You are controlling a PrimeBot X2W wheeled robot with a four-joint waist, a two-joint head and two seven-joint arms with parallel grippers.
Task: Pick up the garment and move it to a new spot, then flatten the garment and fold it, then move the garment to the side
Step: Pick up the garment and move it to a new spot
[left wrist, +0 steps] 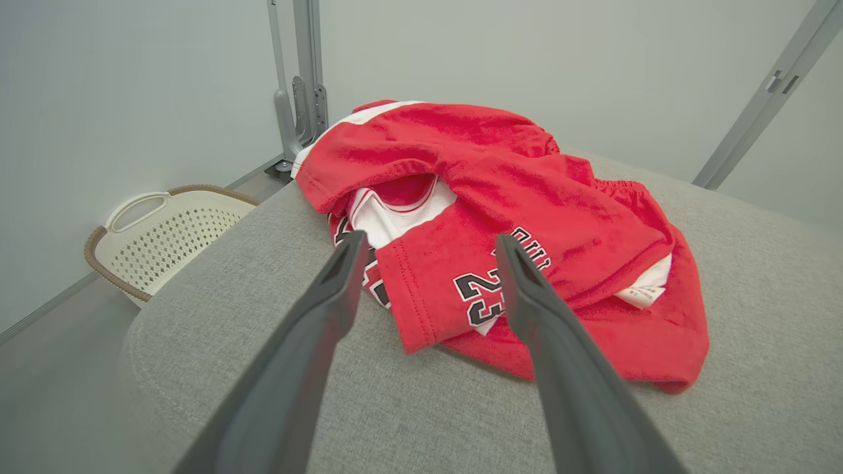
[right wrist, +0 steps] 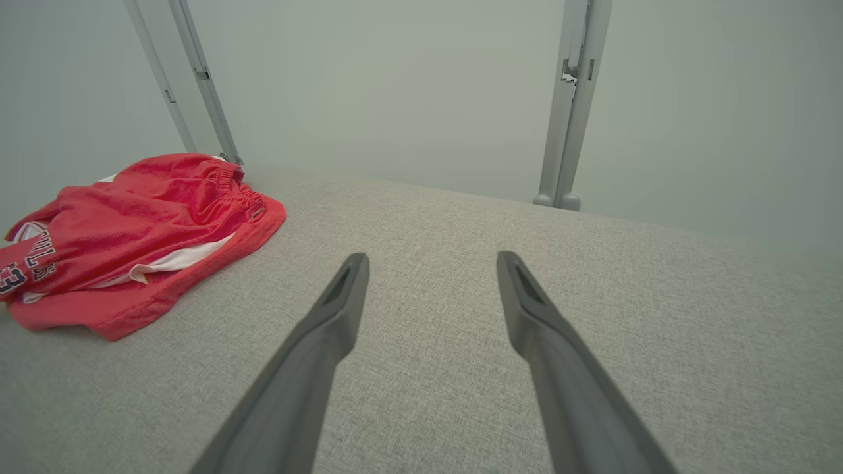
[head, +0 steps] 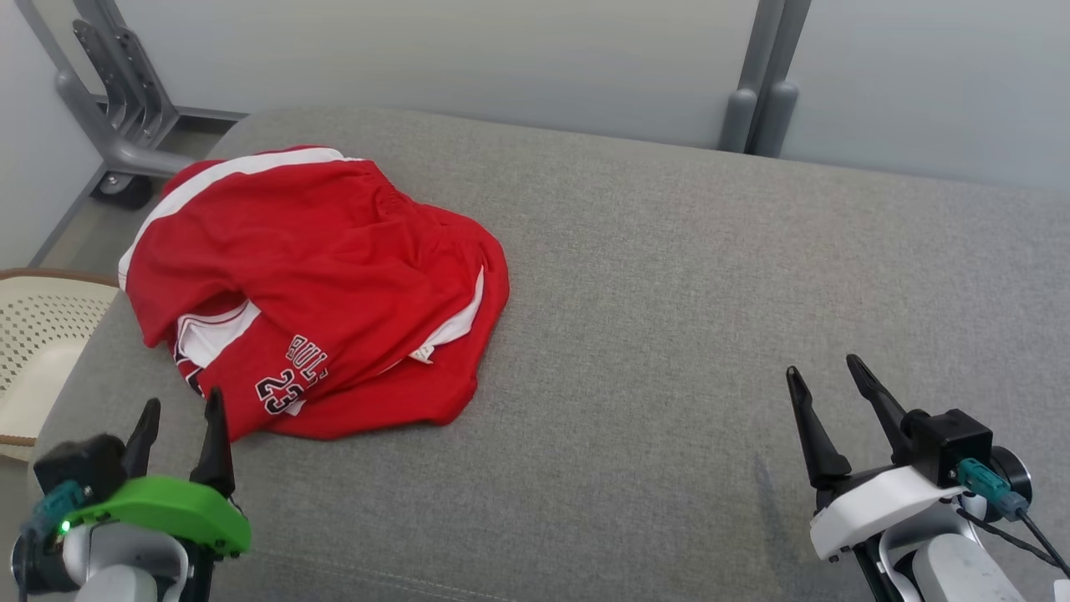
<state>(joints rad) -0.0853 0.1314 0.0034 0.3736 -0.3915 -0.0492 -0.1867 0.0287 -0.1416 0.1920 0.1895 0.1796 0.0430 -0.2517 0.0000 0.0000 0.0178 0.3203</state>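
The red garment lies crumpled at the far left of the grey table, so the left gripper at the table's near left, jaws wide open and empty like those of the right gripper, should, I think, pinch a thick fold.

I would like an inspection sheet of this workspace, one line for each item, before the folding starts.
Surface: grey fabric cushion, smooth.
Job's things: red garment, crumpled, on the cushion's left part; white trim and number 23 showing.
Clutter: nothing seen.
Grippers: left gripper open, near the garment's front edge; right gripper open, over bare cushion.
Cables: black cable with teal plug at the right wrist.
Surroundings: cream basket at left; grey metal frame; pale wall.
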